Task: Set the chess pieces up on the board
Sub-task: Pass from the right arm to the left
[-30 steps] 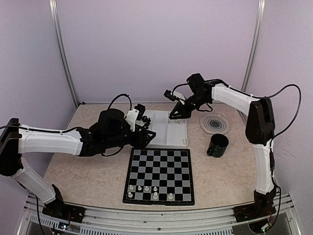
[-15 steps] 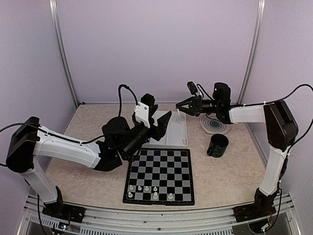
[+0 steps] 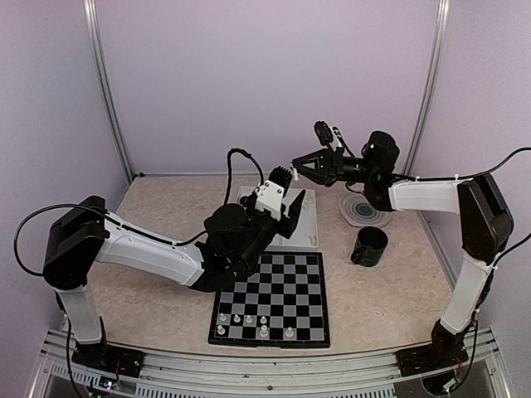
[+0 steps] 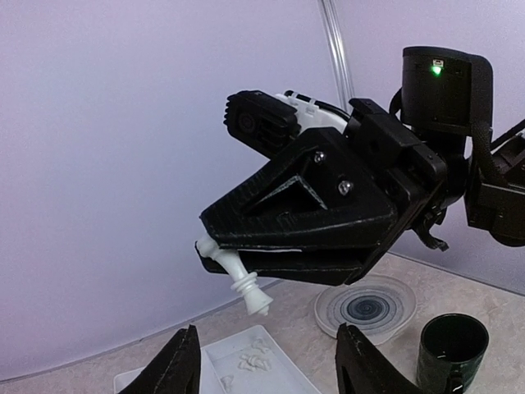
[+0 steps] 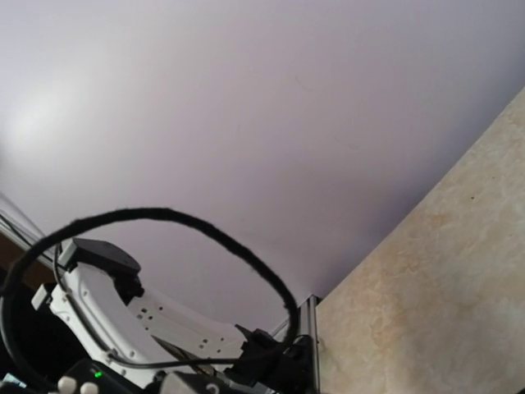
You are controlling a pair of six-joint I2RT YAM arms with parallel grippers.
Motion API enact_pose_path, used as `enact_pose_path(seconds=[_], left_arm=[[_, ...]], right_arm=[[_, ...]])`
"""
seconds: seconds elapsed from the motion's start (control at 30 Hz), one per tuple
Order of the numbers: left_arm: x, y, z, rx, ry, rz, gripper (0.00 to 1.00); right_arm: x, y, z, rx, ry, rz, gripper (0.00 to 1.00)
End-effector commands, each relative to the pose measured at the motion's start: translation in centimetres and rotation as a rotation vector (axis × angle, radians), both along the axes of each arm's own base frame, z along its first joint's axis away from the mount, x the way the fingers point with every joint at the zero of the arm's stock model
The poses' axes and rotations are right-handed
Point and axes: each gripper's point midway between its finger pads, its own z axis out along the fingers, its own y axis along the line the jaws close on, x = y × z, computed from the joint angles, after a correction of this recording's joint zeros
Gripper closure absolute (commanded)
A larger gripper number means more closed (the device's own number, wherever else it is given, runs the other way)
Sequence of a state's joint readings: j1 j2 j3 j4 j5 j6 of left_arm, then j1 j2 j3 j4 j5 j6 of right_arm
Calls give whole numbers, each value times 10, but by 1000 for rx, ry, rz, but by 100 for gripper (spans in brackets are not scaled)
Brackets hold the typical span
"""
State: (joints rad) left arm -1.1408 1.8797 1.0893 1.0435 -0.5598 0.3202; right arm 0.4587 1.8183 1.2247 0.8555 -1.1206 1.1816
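Observation:
The board (image 3: 309, 292) lies at the front middle of the table, with several white chess pieces (image 3: 249, 320) on its near rows. My right gripper (image 3: 296, 163) hangs high above the tray's far end. It is shut on a white chess piece (image 4: 238, 280), which sticks out tilted from its tips (image 4: 215, 246). My left gripper (image 3: 290, 191) is raised over the tray and points up at that piece. Its fingers (image 4: 182, 362) stand open below the piece with nothing between them. More white pieces (image 4: 253, 359) lie in the tray. The right wrist view shows only wall, cable, table and part of an arm.
A white tray (image 3: 309, 224) sits just behind the board and appears in the left wrist view as the tray (image 4: 283, 377). A round ringed coaster (image 3: 365, 209) and a dark mug (image 3: 368, 245) stand to the right of it.
My right gripper has lifted off the tray with the white piece and turned to point left. My left arm has swung right and raised its gripper toward it.

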Motion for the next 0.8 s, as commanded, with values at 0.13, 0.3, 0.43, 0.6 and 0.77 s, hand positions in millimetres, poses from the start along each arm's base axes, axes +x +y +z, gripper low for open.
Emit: enact_pose_path(seconds=[0.13,0.3,0.43,0.6,0.77], left_arm=[[19,1,8,-55,-9,98,50],[24,5,9,-80,3,98,59],[23,4,9,-82,1,92,66],[24,5,11,-94,6,90,72],[25,5,11,-101,8,86,75]], right_arm=[[-13,12,9,23,-24,30,100],[-14,13,6,19,-15,31,100],[-14,14,2,14,-9,29,100],[-14,15,-2,9,-2,30,100],[-14,15,-4,7,3,25,100]])
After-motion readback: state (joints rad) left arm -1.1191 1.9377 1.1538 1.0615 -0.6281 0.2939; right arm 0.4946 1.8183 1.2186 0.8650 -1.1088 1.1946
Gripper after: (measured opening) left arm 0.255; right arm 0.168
